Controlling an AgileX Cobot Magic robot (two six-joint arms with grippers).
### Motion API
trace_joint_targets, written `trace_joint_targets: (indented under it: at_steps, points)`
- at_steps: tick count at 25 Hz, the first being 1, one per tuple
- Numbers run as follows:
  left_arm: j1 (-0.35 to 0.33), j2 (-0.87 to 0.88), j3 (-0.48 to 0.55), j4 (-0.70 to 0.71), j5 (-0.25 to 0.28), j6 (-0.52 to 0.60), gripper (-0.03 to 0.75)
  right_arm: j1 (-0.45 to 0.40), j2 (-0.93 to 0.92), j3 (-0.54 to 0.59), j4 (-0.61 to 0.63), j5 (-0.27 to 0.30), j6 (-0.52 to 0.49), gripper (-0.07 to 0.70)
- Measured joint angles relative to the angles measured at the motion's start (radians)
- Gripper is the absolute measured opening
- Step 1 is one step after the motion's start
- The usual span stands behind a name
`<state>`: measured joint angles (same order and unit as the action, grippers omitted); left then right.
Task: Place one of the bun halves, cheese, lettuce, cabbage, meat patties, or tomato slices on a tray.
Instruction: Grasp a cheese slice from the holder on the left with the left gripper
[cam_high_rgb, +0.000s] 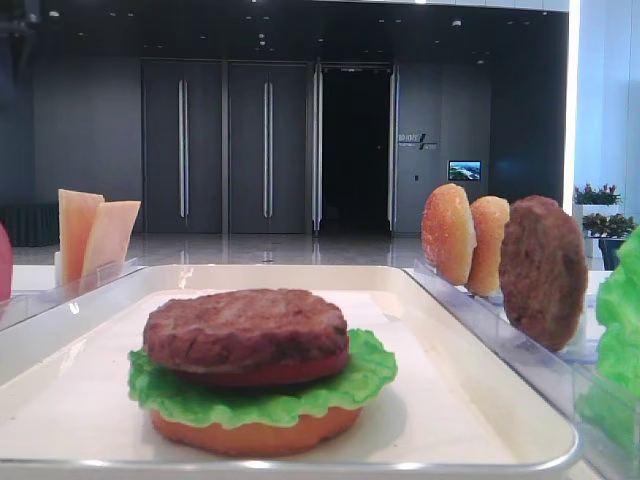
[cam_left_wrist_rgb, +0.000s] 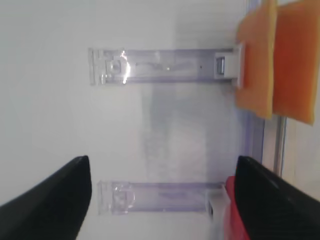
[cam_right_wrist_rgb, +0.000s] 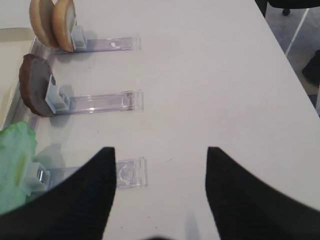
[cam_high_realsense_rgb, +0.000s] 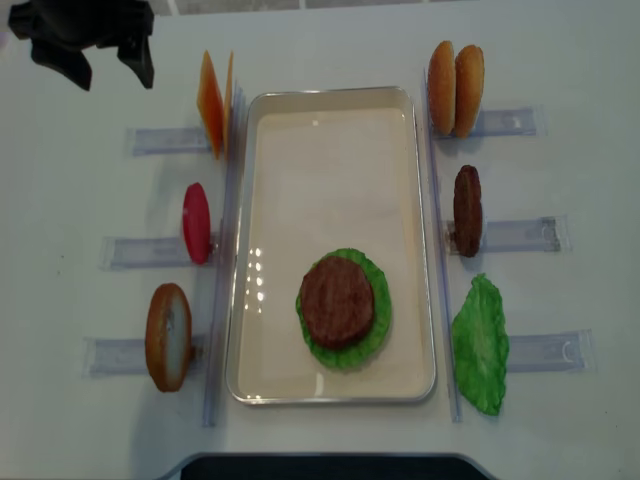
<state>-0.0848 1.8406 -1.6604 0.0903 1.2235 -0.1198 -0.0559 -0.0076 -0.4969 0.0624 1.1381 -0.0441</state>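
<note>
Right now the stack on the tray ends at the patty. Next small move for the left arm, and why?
Probably ease the open left gripper toward the cheese upright in its rack beside the tray. The stack is bun, lettuce, tomato, patty, no cheese yet, and the slices sit closest to that gripper.

A white table (cam_high_realsense_rgb: 330, 40) carries the cream tray (cam_high_realsense_rgb: 252, 250) between, seemingly, six clear racks (cam_high_realsense_rgb: 520, 235).

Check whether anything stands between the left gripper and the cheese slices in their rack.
Nothing visible does. In the overhead view the left gripper, jaws open, hovers left of the cheese with only bare table and the clear rack between them. The tray lies just beyond the cheese.
</note>
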Motion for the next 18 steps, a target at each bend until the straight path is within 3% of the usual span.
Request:
trace_joint_targets:
  at_steps: [9,18]
  points:
    - [0.000,0.160,-0.206,-0.023,0.001,0.003,0.688,0.000,0.000,0.000,0.000,0.000,0.000,0.411]
    - [-0.048,0.181,-0.226,-0.072,0.005,-0.004,0.688,0.000,0.000,0.000,0.000,0.000,0.000,0.411]
